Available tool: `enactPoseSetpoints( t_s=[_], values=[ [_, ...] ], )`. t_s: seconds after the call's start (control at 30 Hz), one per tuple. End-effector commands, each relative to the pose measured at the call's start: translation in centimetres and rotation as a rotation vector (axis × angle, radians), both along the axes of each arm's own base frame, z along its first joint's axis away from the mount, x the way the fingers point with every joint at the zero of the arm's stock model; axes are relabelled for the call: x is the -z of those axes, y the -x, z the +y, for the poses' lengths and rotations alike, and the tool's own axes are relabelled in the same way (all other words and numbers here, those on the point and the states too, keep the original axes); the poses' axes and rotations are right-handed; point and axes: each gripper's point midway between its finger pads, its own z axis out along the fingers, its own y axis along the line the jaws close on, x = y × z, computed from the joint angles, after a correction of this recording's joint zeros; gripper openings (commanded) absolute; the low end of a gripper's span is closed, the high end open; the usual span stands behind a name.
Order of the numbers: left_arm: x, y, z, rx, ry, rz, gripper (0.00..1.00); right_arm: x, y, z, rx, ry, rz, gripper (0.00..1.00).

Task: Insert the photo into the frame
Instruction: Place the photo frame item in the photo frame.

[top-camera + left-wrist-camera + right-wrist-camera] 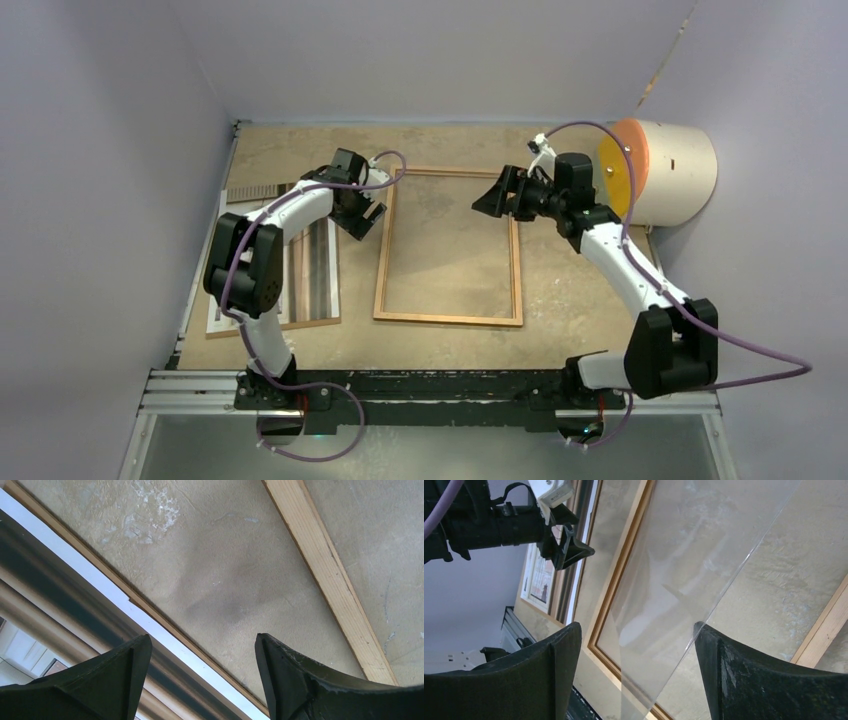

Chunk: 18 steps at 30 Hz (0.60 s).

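Observation:
The orange-brown frame (448,319) lies flat mid-table, bare table showing inside it. The photo (322,268) lies to its left, partly under my left arm; its white border (100,586) runs through the left wrist view. My left gripper (362,215) (202,650) hovers open over the gap between the photo and the frame's left rail (330,575), holding nothing. My right gripper (495,197) (638,635) is open above the frame's far right part. A clear glass pane (689,555) stands tilted between its fingers, one edge against the right finger (724,665).
A beige cylinder with an orange face (665,170) lies at the back right. A brown backing board (295,324) sits under the photo, and a slatted wooden strip (255,192) lies behind it. Grey walls close in on both sides, and a metal rail (430,390) runs along the near edge.

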Motion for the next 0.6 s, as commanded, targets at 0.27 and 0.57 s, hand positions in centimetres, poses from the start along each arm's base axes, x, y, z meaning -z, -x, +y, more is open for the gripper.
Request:
enactPoseSetpoints(
  t_s=[0.27, 0.57],
  values=[
    [-2.5, -0.5, 0.0, 0.023, 0.012, -0.077, 0.79, -1.5, -4.3, -0.5, 0.027, -0.044, -0.064, 0.79],
    [-2.8, -0.4, 0.0, 0.024, 0.016, -0.08, 0.79, -1.5, -5.3, -0.1, -0.007, -0.194, 0.016, 0.55]
  ],
)
